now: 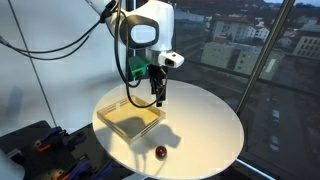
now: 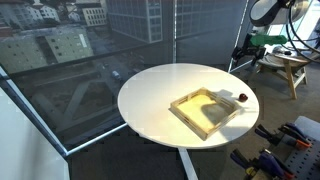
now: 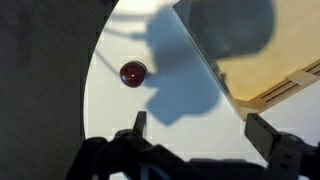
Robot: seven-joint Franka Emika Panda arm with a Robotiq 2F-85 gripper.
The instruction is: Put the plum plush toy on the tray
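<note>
The plum (image 1: 160, 152) lay on the round white surface (image 1: 210, 120), in the lower middle of an exterior view. It sat clear of the tray (image 1: 130, 121), which was at centre left. The arm (image 1: 145, 30) hung from the top of the frame. Its fingers (image 1: 158, 97) were above the surface by the tray's right corner, apart from the plum.

In the wrist view the plum (image 3: 133, 73) sat at upper left and the tray (image 3: 270, 60) filled the upper right. The fingers (image 3: 139, 124) stood at the bottom edge, spread wide and released, with only bare surface between them.

In an exterior view the plum (image 2: 241, 98) lay near the tray's (image 2: 208, 111) right corner, outside its rim.
</note>
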